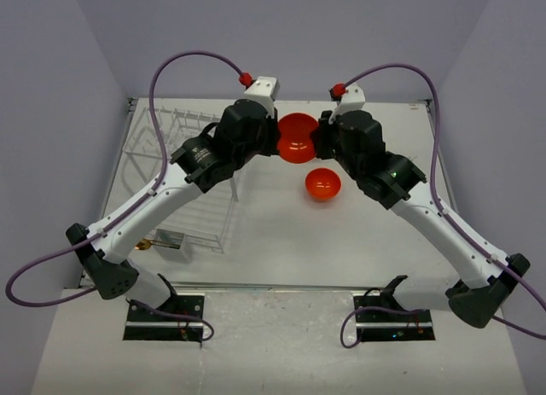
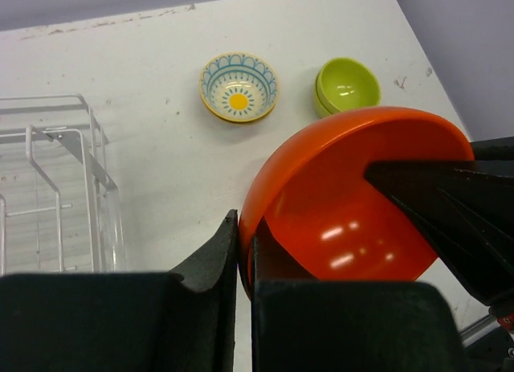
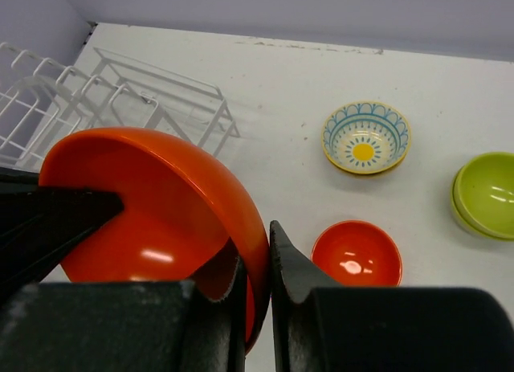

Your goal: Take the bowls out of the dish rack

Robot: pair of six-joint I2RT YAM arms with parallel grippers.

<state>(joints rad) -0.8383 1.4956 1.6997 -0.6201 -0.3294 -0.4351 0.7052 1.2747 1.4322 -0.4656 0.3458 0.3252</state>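
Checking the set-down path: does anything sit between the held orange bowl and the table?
Nothing visible directly beneath the held orange bowl; the small orange bowl sits close by on the table, to its near right.

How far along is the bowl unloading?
Nearly done. On the table already: an orange bowl, a patterned bowl, a green bowl. The left claw and right claw both pinch a second orange bowl in mid-air. The visible part of the rack holds no bowls, so setting this one down seems all that remains.
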